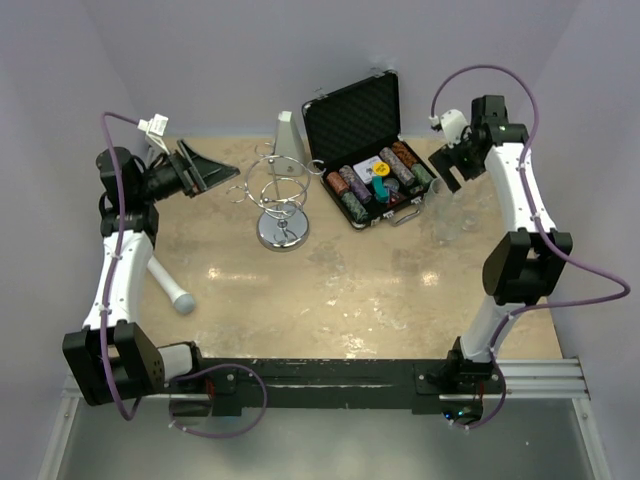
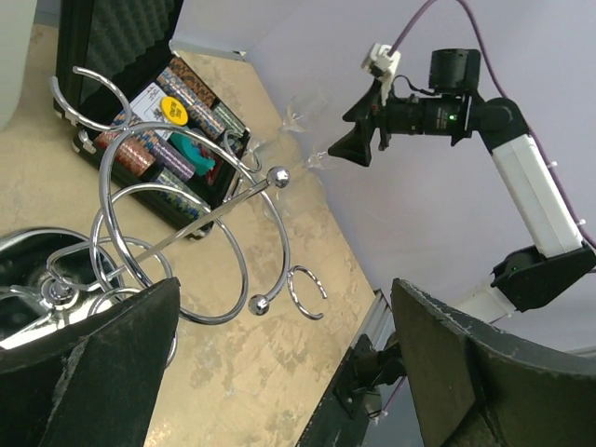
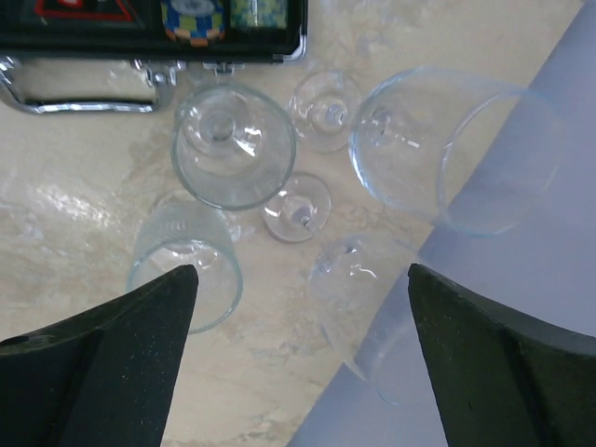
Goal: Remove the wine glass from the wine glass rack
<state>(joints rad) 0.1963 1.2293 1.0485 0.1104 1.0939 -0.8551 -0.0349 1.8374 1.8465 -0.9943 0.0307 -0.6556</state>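
The chrome wine glass rack (image 1: 281, 200) stands mid-table on its round mirrored base; I see no glass hanging in its loops. My left gripper (image 1: 222, 176) is open and empty just left of the rack, whose loops (image 2: 186, 223) fill the left wrist view beyond the open jaws (image 2: 298, 372). My right gripper (image 1: 447, 176) is open and empty above a cluster of clear glasses (image 1: 450, 215) at the right. In the right wrist view several glasses (image 3: 233, 144) stand or lie on the table below the open gripper (image 3: 303, 372), one faint glass (image 3: 410, 317) nearest between the fingers.
An open black case of poker chips (image 1: 375, 150) sits right of the rack, between it and the glasses. A white tapered object (image 1: 287, 135) stands behind the rack. A white handle with a blue tip (image 1: 172, 288) lies at the left. Purple walls enclose the table.
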